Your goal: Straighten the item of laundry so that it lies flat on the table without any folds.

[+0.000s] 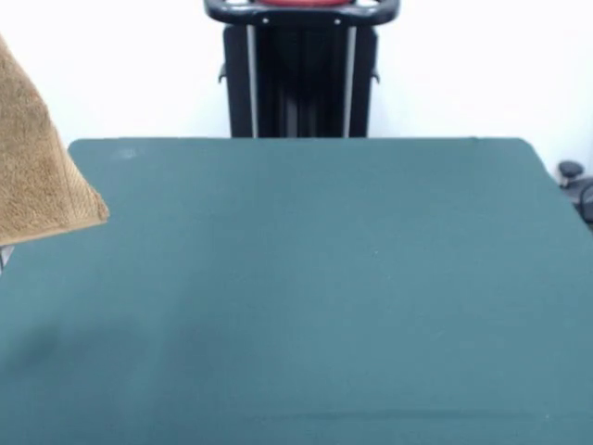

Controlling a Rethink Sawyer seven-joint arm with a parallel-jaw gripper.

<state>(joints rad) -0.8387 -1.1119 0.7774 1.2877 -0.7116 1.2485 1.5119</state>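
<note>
- The towel [42, 162] hung at the frame's left edge, above the table [306, 297], not laid down.
- No gripper showed, so its state could not be told.
- Next, seemingly: lay the towel down and spread it flat.

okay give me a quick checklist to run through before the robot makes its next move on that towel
1. Towel lying on the table: not ok. It hangs in the air at the left edge of the front view, only partly in frame.
2. Towel flat with no folds: not ok, it is off the cloth and draped.
3. What holds the towel: cannot tell, the holder is out of frame.
4. Gripper position and state: cannot tell, no gripper shows.
5. Table surface free of other objects: ok, the visible green cloth is bare.
6. Robot pedestal in place behind the table: ok.
</note>
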